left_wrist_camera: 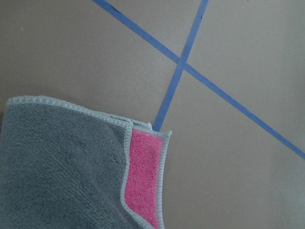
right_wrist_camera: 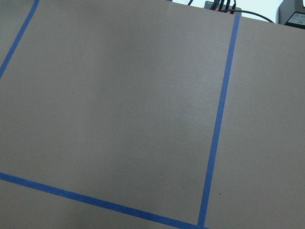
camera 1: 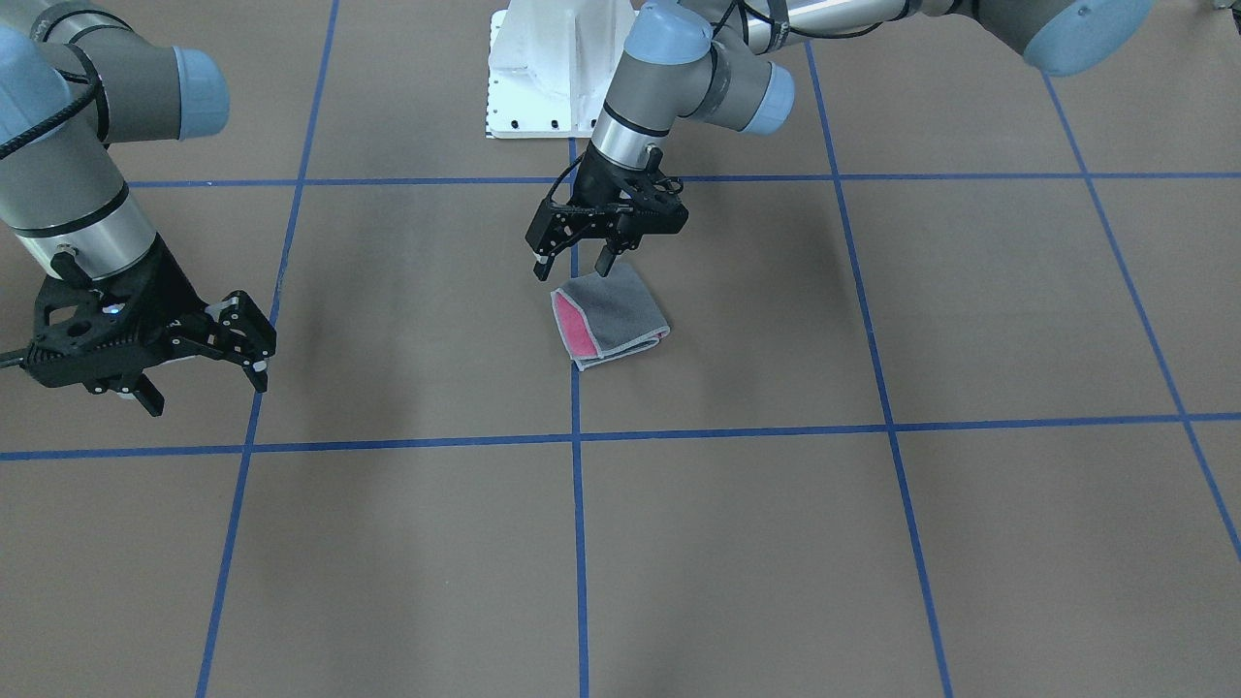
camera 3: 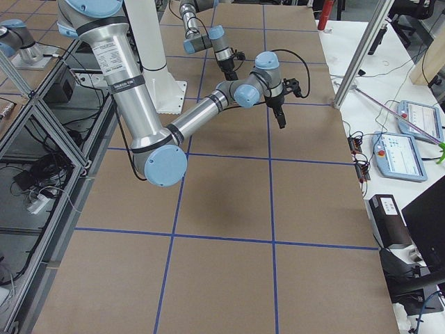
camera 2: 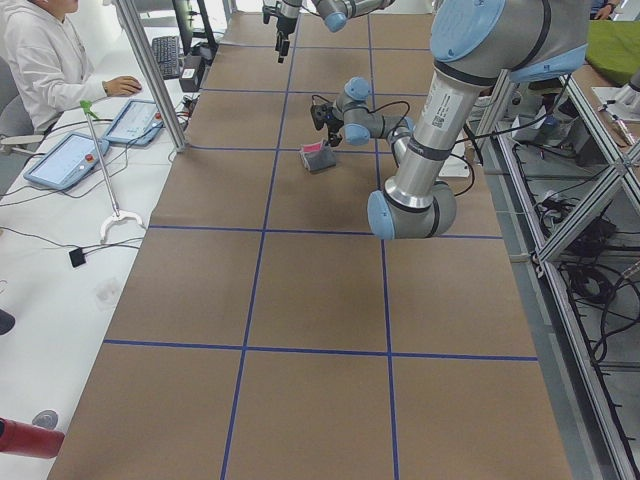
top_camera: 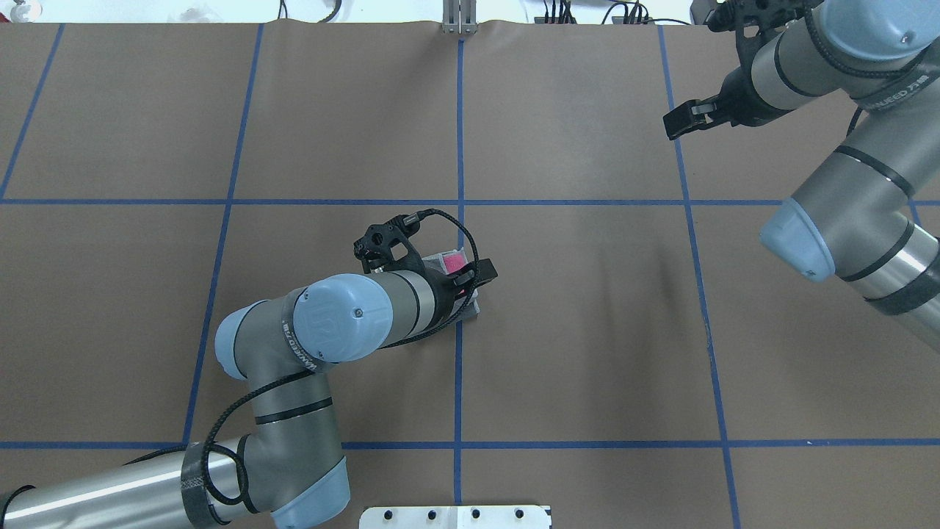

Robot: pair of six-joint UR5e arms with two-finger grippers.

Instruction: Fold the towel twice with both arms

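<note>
Hovering gripper: left gripper [camera 1: 572, 268], jaws apart, nothing between them, just above the towel's robot-side corner.
Towel: towel [camera 1: 613, 312] lies flat on the surface near the centre tape crossing, folded small, grey face up, pink strip [camera 1: 573, 333] showing along one edge; stacked layers show at the operator-side edge.
Key relation: front view, towel sits at 5 o'clock of the left gripper, just beside and below; not touching as far as I can tell.
Axis: nearly square, turned off the grid; pink strip runs roughly 11 to 5 o'clock in the front view.
Nearer arm: left, by far.
Right gripper: right gripper [camera 1: 204, 380], fingers spread, holding nothing, well apart at 9 o'clock of the towel, raised off the surface.
Progress (judged): looks folded twice already; any next move is only a tidy or pull-away.
Surface: surface [camera 1: 407, 320] is flat brown paper with blue tape lines [camera 1: 578, 485].
Room: white pedestal base [camera 1: 543, 68] at 12 o'clock, well apart.
</note>
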